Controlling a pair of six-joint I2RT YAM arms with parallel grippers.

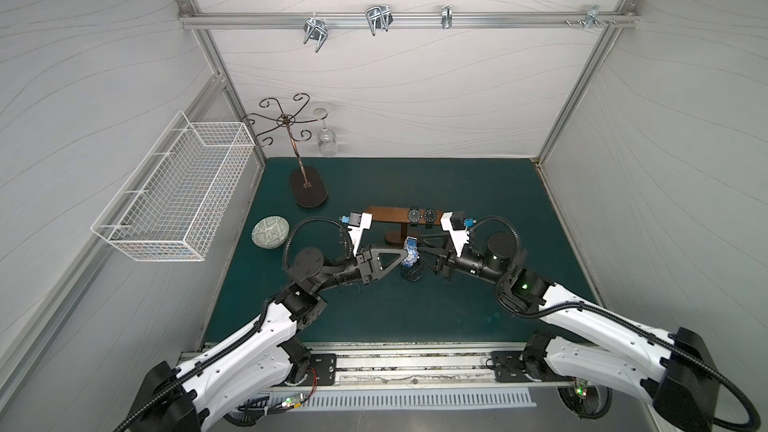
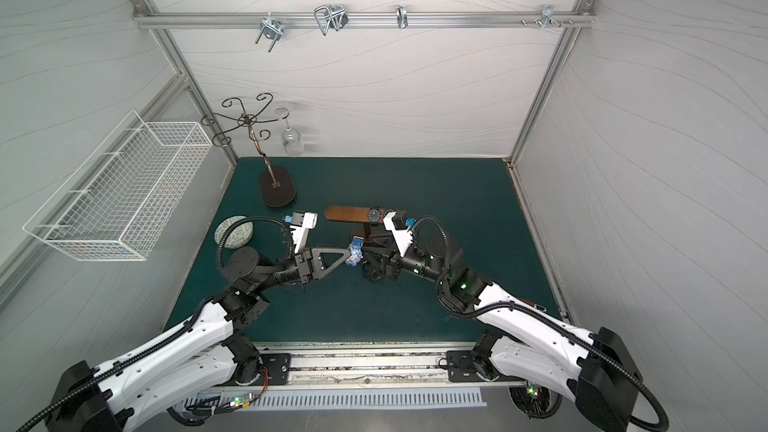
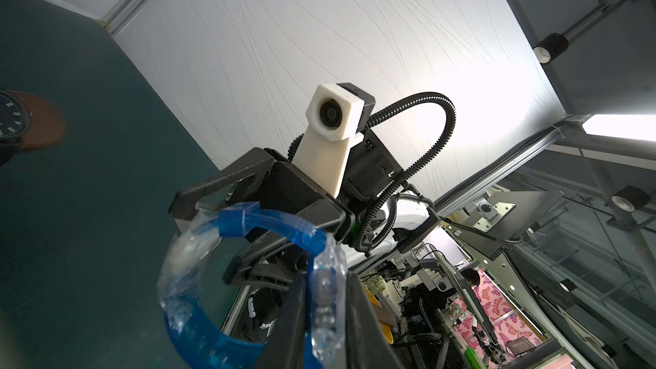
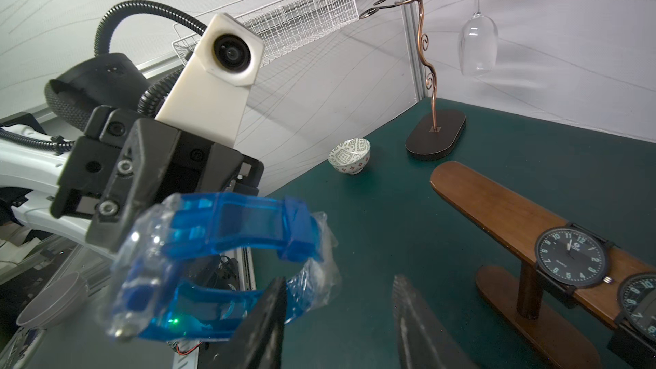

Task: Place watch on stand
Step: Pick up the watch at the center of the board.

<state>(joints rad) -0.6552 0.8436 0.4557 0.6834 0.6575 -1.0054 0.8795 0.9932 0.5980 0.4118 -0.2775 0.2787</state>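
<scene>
From the near edge the left arm (image 1: 257, 342) rises from 7 o'clock and the right arm (image 1: 602, 317) from 5 o'clock. Both are white-shelled with black joints, elbows bent outward and forearms turned inward, so the two grippers face each other over the middle of the green mat (image 1: 478, 201).

The left gripper (image 1: 406, 258) is clamped on the one blue watch (image 4: 227, 228), held above the mat centre. It is translucent plastic with a looped strap, partly wrapped in crinkled clear film. The right gripper (image 4: 339, 280) has its jaws apart. One of its black fingers (image 4: 262, 324) is at the strap's film, and I cannot tell if they touch.

Under the grippers a black looped object (image 1: 411, 274) lies on the mat, too hidden to name.

Just toward 12 o'clock is the stand (image 1: 386, 214), smooth brown wood with a flat round-ended crossbar, short post and oval base. Two black-dialled watches (image 1: 414, 214) are strapped side by side near its 3 o'clock end.

At 9 o'clock sits one patterned ceramic bowl (image 1: 270, 232). At 11 o'clock is one dark metal rack (image 1: 307, 191) with curled arms, and one clear wine glass (image 1: 327, 141) hangs from it upside down.

One white wire basket (image 1: 174, 189) hangs on the 9 o'clock wall. Four metal hooks (image 1: 378, 18) line the far rail at 12 o'clock.
</scene>
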